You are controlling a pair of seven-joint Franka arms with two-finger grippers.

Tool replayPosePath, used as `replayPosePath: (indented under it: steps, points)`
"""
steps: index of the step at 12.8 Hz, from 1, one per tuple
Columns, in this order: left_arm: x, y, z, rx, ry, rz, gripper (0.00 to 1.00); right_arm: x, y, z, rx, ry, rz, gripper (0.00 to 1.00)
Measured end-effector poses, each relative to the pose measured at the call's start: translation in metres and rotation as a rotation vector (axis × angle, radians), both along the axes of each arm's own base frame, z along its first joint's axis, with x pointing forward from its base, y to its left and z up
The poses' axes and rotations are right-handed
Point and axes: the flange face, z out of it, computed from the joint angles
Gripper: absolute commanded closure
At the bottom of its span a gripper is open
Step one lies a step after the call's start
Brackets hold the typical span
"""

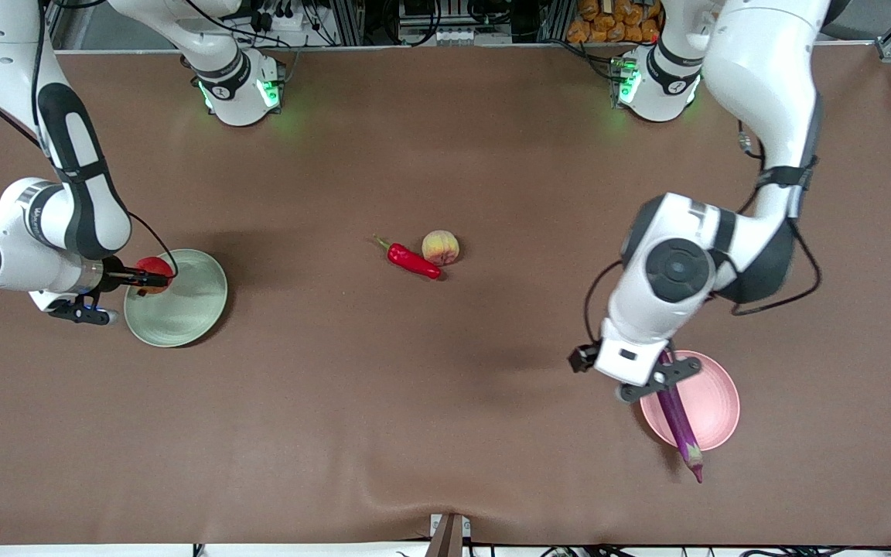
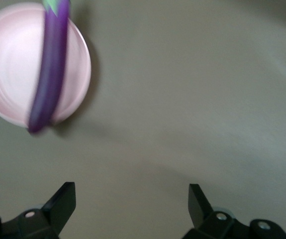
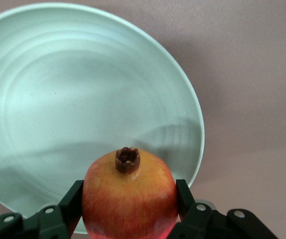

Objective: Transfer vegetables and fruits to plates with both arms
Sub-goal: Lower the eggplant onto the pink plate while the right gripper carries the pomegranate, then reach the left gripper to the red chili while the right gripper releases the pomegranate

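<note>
The eggplant point(image 1: 680, 424) lies across the plate point(image 1: 712, 387) at the left arm's end of the table, its stem tip overhanging the rim nearest the front camera. The pomegranate point(image 1: 154, 270) is over the rim of the other plate point(image 1: 182, 302), at the right arm's end. Mid-table, the chili pepper point(image 1: 413, 261) lies just beside the peach point(image 1: 440, 247), slightly nearer the front camera.

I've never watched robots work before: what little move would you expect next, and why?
Probably the right gripper opens further to set down the red fruit: it is already opening around the fruit over the rim of the green plate. The left gripper is open and empty, with the eggplant lying across the pink plate.
</note>
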Motion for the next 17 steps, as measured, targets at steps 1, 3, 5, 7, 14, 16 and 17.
replayPosePath:
  steps: [1, 3, 5, 7, 14, 16, 17]
  points:
    - [-0.015, -0.028, -0.002, -0.015, 0.005, 0.056, 0.0, 0.004, 0.001, 0.004, -0.001, -0.01, 0.003, 0.0]
    - [-0.048, -0.085, -0.008, -0.032, 0.016, 0.14, 0.0, 0.014, 0.002, 0.02, 0.005, -0.01, 0.008, 0.0]
    - [-0.082, -0.135, -0.016, -0.041, 0.02, 0.166, 0.0, 0.027, 0.004, 0.048, 0.036, 0.02, 0.007, 0.0]
    - [-0.112, -0.181, -0.025, -0.087, -0.004, 0.222, 0.0, 0.037, 0.007, 0.08, 0.063, 0.043, 0.009, 0.0]
    - [-0.223, -0.306, -0.074, -0.248, -0.023, 0.52, 0.0, 0.058, 0.011, 0.143, 0.094, 0.066, 0.028, 0.0]
    - [-0.246, -0.32, -0.097, -0.229, -0.007, 0.601, 0.0, 0.062, 0.016, 0.158, 0.103, 0.067, 0.037, 0.0]
    - [-0.249, -0.321, -0.108, -0.224, -0.002, 0.648, 0.0, 0.063, 0.019, 0.162, 0.104, 0.069, 0.037, 0.0]
